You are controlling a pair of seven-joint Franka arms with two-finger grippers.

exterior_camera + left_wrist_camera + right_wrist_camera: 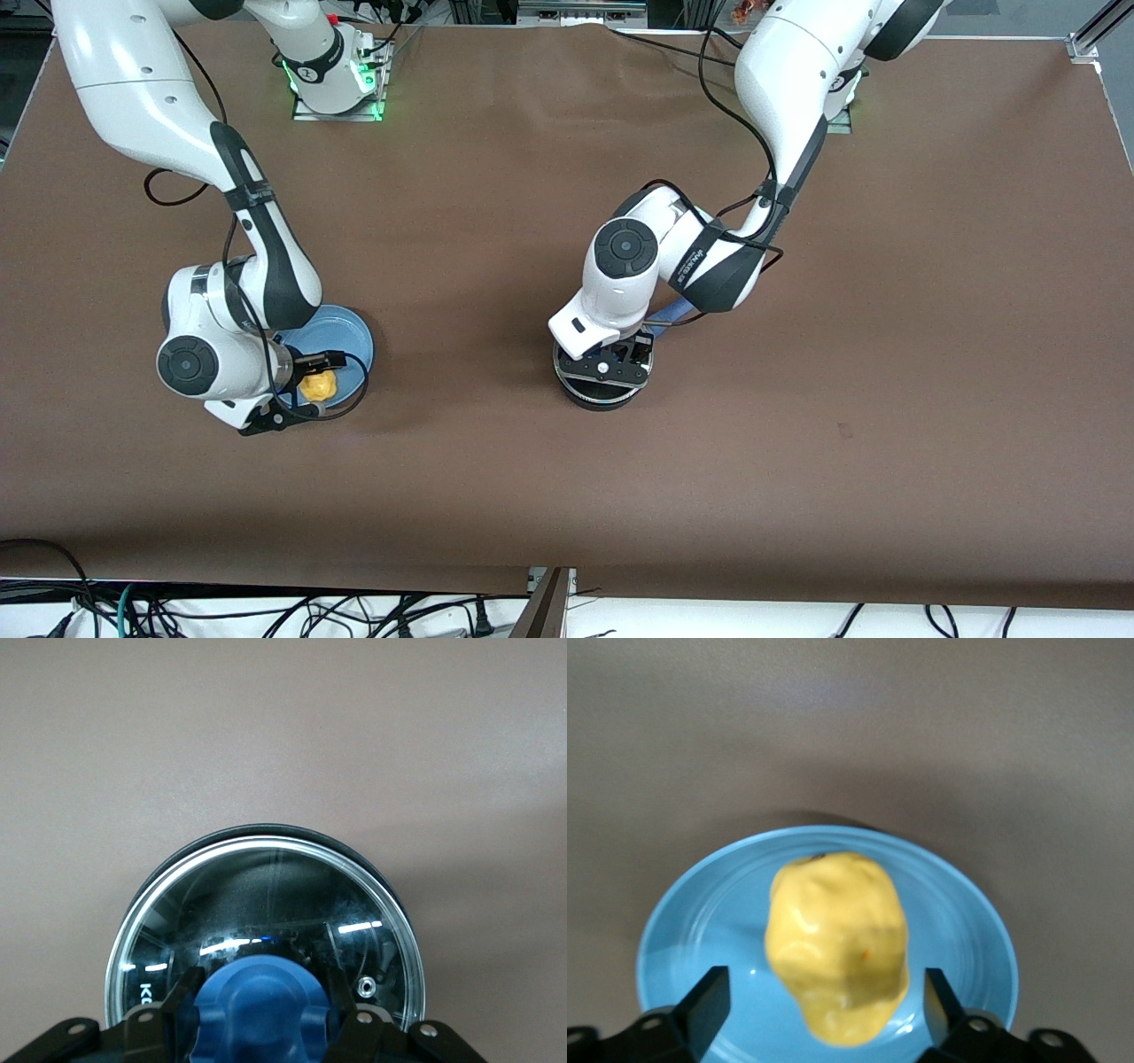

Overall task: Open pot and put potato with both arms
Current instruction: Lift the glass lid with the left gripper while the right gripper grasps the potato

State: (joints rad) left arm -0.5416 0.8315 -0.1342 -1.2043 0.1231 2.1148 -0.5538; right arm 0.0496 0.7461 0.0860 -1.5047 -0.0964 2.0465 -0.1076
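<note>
The black pot (595,398) stands mid-table with its glass lid (266,895) on, its blue handle (675,311) showing under the left arm. My left gripper (611,359) is down on the lid and shut on the lid's blue knob (263,1005), both fingers pressed against its sides. The yellow potato (318,385) lies on a light-blue plate (345,330) toward the right arm's end of the table. My right gripper (824,992) is lowered around the potato (837,939) and open, each finger (709,997) standing a small gap off the potato's side.
Brown table cloth (496,478) lies between plate and pot and nearer the front camera. The arm bases with green lights (337,89) stand at the table's top edge. Cables hang below the table's front edge (266,611).
</note>
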